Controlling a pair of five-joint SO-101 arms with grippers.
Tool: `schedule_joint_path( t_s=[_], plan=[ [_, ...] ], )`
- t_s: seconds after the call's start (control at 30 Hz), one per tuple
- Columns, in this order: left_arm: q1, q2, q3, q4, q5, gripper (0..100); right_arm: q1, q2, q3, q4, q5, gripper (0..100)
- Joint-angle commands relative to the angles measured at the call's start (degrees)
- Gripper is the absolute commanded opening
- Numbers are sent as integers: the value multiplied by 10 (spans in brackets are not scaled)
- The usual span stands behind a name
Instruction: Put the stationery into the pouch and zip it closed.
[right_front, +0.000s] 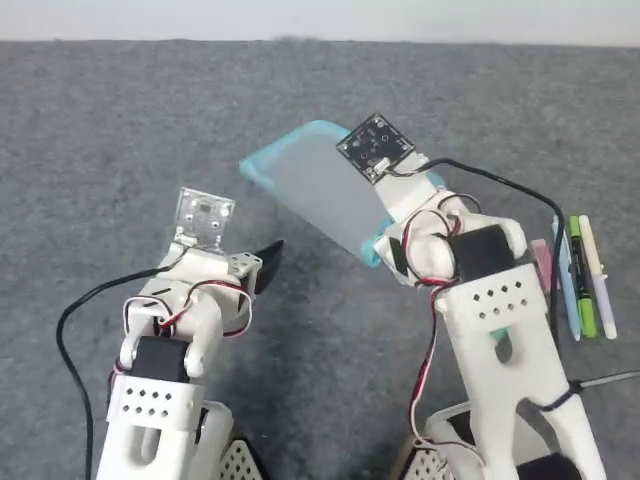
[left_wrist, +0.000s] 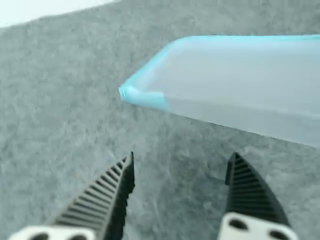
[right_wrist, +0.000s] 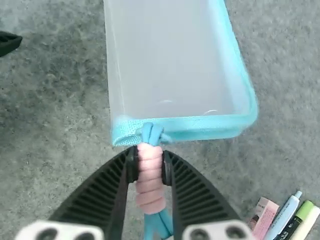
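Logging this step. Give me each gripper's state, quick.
Left gripper: open, empty, near the pouch.
Right gripper: closed on the pouch's pink pull.

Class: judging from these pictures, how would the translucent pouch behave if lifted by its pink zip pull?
Probably light: the pouch looks thin, translucent and empty. It likely sags, though its flat walls and teal trim suggest it holds some shape. The soft-looking pink pull, pinched in the jaws of the right gripper, may stretch or twist.
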Motion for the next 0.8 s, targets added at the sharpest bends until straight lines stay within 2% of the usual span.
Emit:
schedule_joint_path(
  t_s=[0.0,0.13,0.23,0.4,0.57,0.77],
  plan=[
    [36,-2,-7,11,-2,283,-65,-7,3,-18,-25,7],
    [40,-3,-8,26,-1,283,-123,-15,4,-18,-62,7],
    [40,-21,-25,57,-1,283,-125,-33,24,-51,-74,7],
    [40,-135,-17,105,-4,284,-127,-102,126,-149,-76,7],
    [40,-207,-12,147,-4,284,-159,-130,145,-173,-76,7],
    [33,-217,-8,149,-4,283,-192,-133,154,-204,-82,7]
  ],
)
